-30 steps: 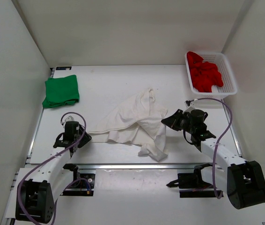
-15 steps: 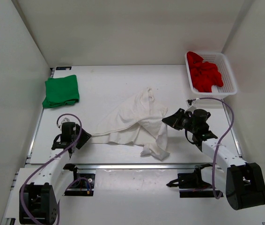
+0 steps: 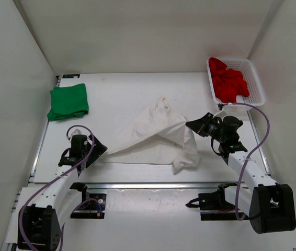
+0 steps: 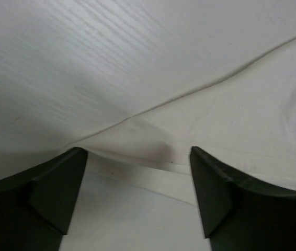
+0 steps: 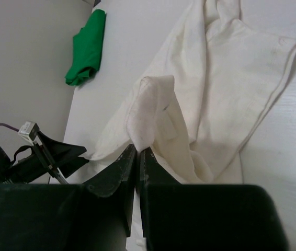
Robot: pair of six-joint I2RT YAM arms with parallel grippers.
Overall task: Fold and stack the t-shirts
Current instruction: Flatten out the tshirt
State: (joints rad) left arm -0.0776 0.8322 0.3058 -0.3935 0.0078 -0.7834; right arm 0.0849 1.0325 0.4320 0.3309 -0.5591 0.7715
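Right gripper (image 5: 137,151) pinches a fold of the white shirt (image 3: 156,141), likely tensioning it flat for folding, while left gripper (image 4: 137,157) sits spread wide at its corner.

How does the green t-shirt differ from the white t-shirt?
The bright green cloth t-shirt is folded compactly at the far left; the white cloth t-shirt lies spread and wrinkled in the middle. The green one is untouched; the right gripper pinches the white one. Both are plain cloth.

White links (image 3: 54,187), black joints (image 3: 273,205), purple cables (image 3: 263,125); left claw (image 3: 99,149) dark.
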